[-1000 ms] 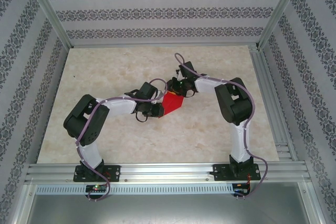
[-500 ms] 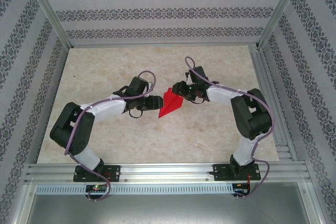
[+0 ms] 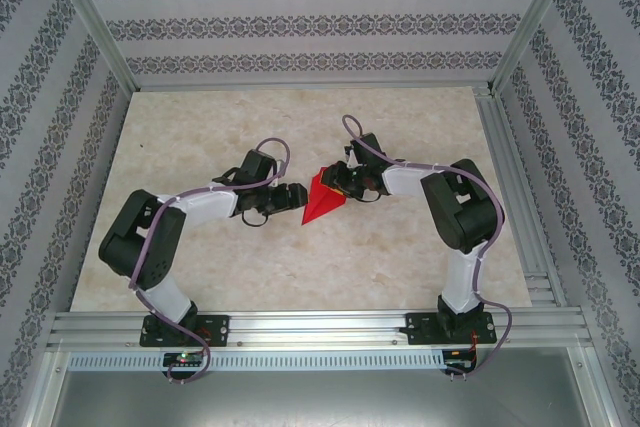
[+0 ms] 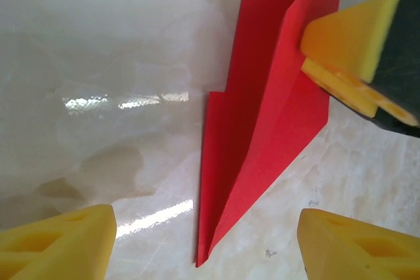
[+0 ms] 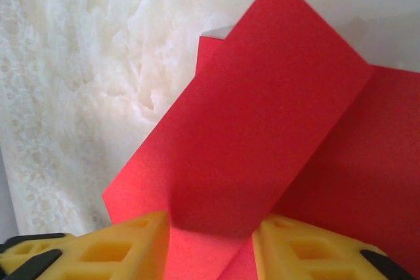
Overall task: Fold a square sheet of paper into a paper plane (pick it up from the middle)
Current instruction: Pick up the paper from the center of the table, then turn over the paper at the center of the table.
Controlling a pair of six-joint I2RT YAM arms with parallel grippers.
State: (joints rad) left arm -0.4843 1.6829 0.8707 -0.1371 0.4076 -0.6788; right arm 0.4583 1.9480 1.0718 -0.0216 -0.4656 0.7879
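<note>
The left arm [image 3: 205, 205] rises from its base at the near edge, bends at an elbow toward 8 o'clock of the table [image 3: 200, 137], and stretches its forearm low toward 3 o'clock. The left gripper [image 3: 296, 195] ends just at 9 o'clock of the paper plane [image 3: 320, 202]. Its jaws stand wide apart: in the left wrist view the yellow fingers [image 4: 59, 244] flank the plane's pointed tip without touching it.

The right arm [image 3: 455, 212] climbs from its base, folds at a high elbow toward 3 o'clock, and reaches its forearm toward 9 o'clock. The right gripper [image 3: 338, 184] sits at 2 o'clock of the plane, on its wide end. Its yellow fingers [image 5: 105, 250] are closing on a raised fold of the red paper.

The plane lies near the table's middle, between the two grippers, its tip pointing toward 7 o'clock.
</note>
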